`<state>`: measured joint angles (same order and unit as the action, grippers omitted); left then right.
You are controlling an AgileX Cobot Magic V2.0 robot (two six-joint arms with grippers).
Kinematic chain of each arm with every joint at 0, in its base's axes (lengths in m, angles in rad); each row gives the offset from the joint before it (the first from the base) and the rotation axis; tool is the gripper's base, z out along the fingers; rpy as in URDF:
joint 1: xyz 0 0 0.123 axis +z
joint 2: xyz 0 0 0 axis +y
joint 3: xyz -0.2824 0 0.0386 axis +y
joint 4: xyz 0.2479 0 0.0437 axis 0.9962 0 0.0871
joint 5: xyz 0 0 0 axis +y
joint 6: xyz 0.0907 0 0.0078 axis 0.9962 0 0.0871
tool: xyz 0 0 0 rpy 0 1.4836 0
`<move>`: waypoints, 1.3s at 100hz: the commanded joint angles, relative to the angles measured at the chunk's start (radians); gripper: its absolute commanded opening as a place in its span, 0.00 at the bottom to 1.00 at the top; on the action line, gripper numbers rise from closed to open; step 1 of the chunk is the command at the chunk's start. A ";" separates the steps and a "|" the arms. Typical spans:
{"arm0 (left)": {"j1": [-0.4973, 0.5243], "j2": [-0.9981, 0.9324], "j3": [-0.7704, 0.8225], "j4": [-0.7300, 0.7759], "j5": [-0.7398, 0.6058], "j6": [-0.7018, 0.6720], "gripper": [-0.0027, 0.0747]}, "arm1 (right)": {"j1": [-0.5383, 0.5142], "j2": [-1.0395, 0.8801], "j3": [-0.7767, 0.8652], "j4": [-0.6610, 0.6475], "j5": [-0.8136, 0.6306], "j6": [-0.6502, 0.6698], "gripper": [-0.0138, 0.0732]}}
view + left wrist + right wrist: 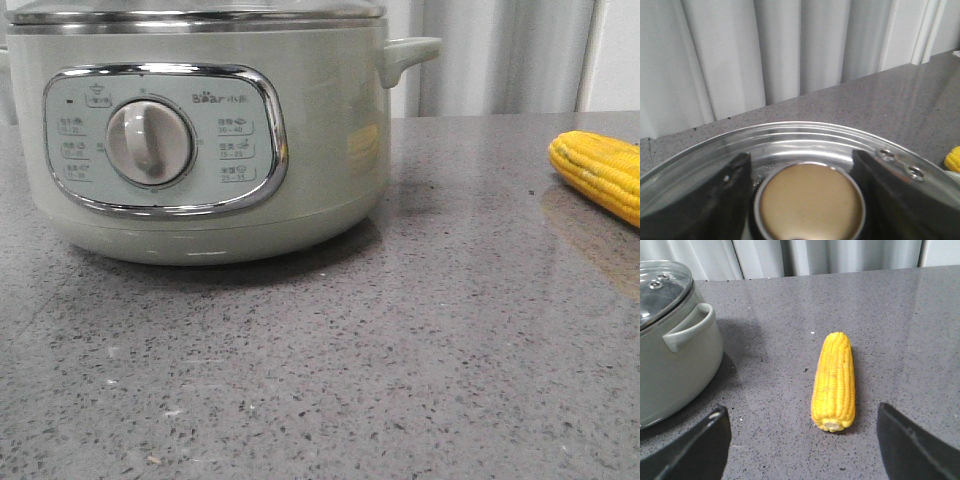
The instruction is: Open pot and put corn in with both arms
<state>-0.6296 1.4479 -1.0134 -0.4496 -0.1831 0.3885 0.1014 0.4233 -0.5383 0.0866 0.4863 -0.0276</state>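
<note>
The left claw is over the pot's lid, its dark fingers closed on the beige lid knob from both sides. The right claw is released, fingers apart above the grey surface. The corn lies flat just ahead of it, between the finger lines, long axis pointing away from the claw, cut end nearest. The pot stands well apart on the corn's left, lid still on, so the right arm is nearer the cob.
</note>
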 commanded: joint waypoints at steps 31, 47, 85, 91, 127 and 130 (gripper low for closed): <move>0.000 -0.052 -0.042 -0.007 -0.047 -0.001 0.26 | -0.005 0.014 -0.038 -0.005 -0.085 -0.008 0.73; 0.002 -0.125 -0.083 -0.007 -0.054 -0.001 0.26 | -0.005 0.014 -0.038 -0.005 -0.085 -0.008 0.73; 0.099 -0.359 -0.106 0.008 -0.021 0.114 0.26 | -0.005 0.014 -0.038 -0.005 -0.085 -0.008 0.73; 0.153 -0.394 -0.099 0.008 0.001 0.114 0.26 | -0.005 0.014 -0.038 -0.005 -0.085 -0.008 0.73; 0.626 -0.513 0.071 -0.008 0.023 0.114 0.26 | -0.005 0.014 -0.038 -0.005 -0.085 -0.008 0.73; 0.664 -0.513 0.097 -0.028 0.023 0.114 0.26 | -0.005 0.014 -0.038 -0.005 -0.085 -0.008 0.73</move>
<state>-0.0540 0.9597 -0.9284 -0.4511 -0.0513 0.5006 0.1014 0.4233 -0.5383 0.0866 0.4863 -0.0276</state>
